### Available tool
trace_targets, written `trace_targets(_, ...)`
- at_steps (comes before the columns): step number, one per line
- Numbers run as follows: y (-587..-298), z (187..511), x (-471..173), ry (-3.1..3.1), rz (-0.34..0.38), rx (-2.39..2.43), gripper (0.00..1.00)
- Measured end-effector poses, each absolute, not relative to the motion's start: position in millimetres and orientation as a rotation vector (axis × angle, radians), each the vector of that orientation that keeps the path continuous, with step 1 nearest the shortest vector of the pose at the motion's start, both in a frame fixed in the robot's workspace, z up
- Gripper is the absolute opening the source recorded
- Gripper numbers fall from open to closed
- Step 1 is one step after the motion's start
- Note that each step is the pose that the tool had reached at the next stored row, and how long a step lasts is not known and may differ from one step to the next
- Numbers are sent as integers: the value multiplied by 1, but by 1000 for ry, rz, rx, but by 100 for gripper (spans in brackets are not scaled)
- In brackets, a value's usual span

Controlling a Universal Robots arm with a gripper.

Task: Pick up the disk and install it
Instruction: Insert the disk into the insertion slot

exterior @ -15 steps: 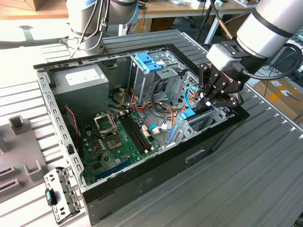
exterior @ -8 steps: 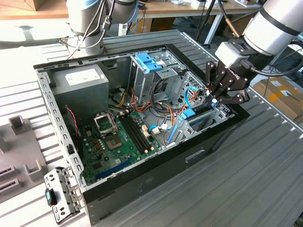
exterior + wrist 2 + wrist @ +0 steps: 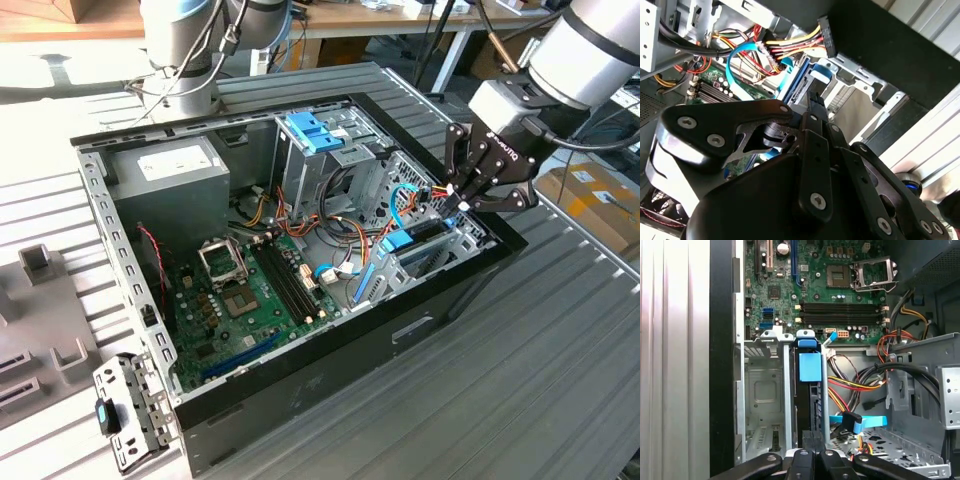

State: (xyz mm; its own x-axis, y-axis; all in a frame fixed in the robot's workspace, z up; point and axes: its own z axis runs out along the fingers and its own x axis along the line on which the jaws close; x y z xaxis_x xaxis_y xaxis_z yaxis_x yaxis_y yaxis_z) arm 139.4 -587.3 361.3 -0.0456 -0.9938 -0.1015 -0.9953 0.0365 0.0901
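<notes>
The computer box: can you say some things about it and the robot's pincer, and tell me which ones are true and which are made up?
1. The computer case is open, so the green board shows. True.
2. The disk stands on edge in a metal cage, with a blue tab on top. True.
3. The pincer hangs over the middle of the green board. False: it is at the disk's cage, at the exterior view's right end of the case.
4. The pincer is wide open. False: its fingers are together.
5. A fan covers the processor socket. False: the socket is bare.
</notes>
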Motion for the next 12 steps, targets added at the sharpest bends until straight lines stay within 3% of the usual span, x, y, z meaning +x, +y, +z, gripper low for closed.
trace_targets(8, -587, 367, 148, 2254, 212, -2163, 11)
trace_targets(12, -587, 366, 148, 2235, 174, -2149, 11)
